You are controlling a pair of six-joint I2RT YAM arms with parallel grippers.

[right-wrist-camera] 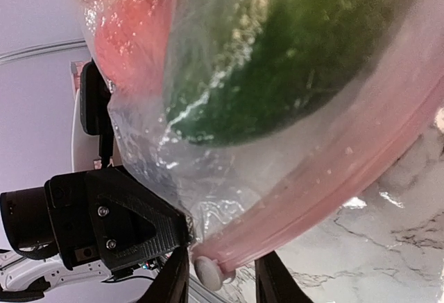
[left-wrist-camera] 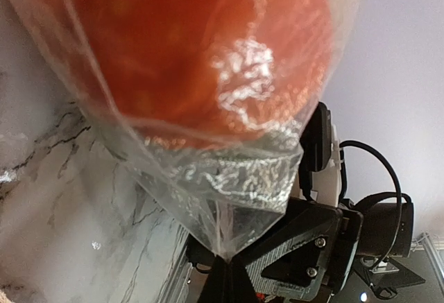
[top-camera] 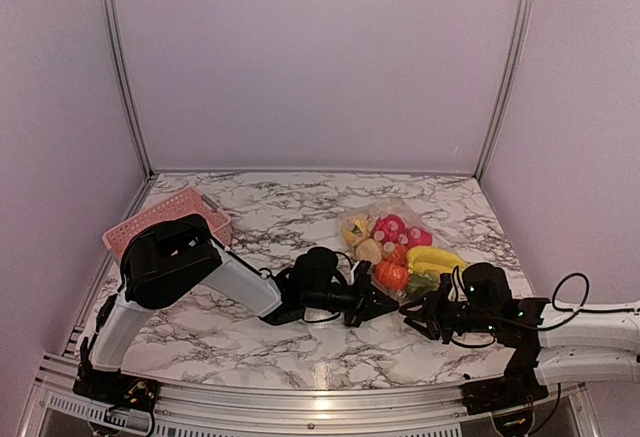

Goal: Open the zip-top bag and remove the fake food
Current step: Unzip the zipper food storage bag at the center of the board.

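Zip-top bag [left-wrist-camera: 229, 178] of fake food [left-wrist-camera: 194, 39], left gripper [left-wrist-camera: 223, 275] tight on its film, right gripper [right-wrist-camera: 220, 279] ajar astride slider [right-wrist-camera: 208, 272]

My matt black left end effector [left-wrist-camera: 223, 276] meets a glossy, clear crinkly plastic zip-top bag [left-wrist-camera: 229, 178] (smooth pink seal strip [right-wrist-camera: 312, 199]).

Seen low over the table: left arm [top-camera: 200, 275] stretched out toward the near-left side of the zip-top bag [top-camera: 395, 242]. Left gripper [top-camera: 385, 302] clamped on a corner of that bag's film. Right arm [top-camera: 580, 329] folded low, reaching in from the bag's near-right side. Right gripper [top-camera: 418, 319] at the bag's near edge, jaws narrowly apart, fingers [right-wrist-camera: 172, 279] straddling the bag's rim, not visibly pinching it.
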